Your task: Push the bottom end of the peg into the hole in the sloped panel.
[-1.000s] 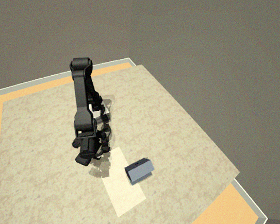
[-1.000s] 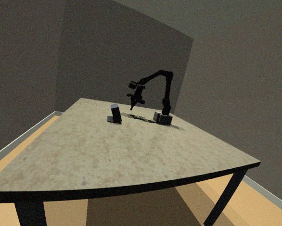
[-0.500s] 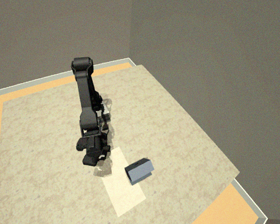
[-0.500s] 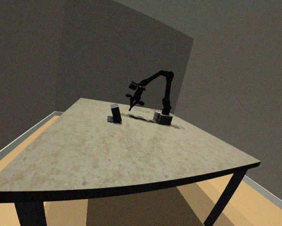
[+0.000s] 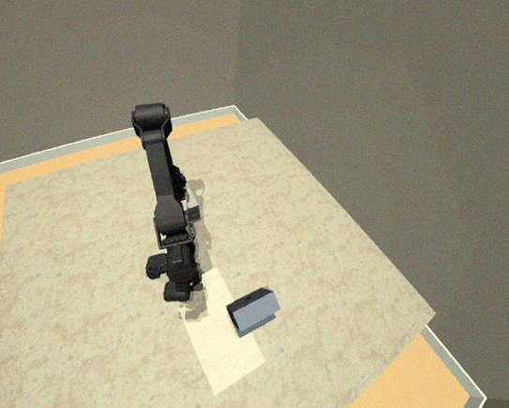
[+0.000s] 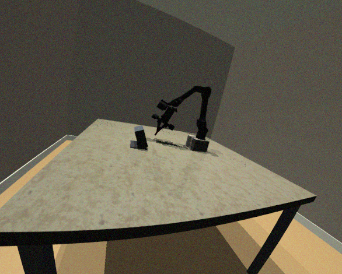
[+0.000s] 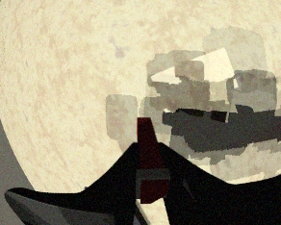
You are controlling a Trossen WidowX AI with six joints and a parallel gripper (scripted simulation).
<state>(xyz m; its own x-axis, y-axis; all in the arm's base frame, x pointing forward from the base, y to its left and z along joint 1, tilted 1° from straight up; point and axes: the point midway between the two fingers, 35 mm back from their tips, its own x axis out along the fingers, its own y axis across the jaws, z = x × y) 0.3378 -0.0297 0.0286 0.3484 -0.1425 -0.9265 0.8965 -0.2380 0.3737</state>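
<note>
My gripper (image 6: 157, 129) (image 7: 146, 147) is shut on the dark red peg (image 7: 145, 130). The peg's end sticks out beyond the fingertips in the wrist view. The held peg is above the table, and the gripper leans down toward the panel side in the exterior view. The blue-grey sloped panel (image 5: 255, 310) (image 6: 142, 140) stands apart from the gripper. Its dark face is toward the robot, with a small dark mark, apparently the hole (image 5: 248, 298), near the middle. The hole's shape is too small to tell. In the top view the arm hides the fingertips and peg.
The arm's base (image 6: 197, 144) stands on the table (image 5: 107, 368) (image 6: 163, 186), behind the gripper from the panel. A pale rectangular patch (image 5: 225, 351) lies beside and partly under the panel. Arm shadows cross the table below the gripper.
</note>
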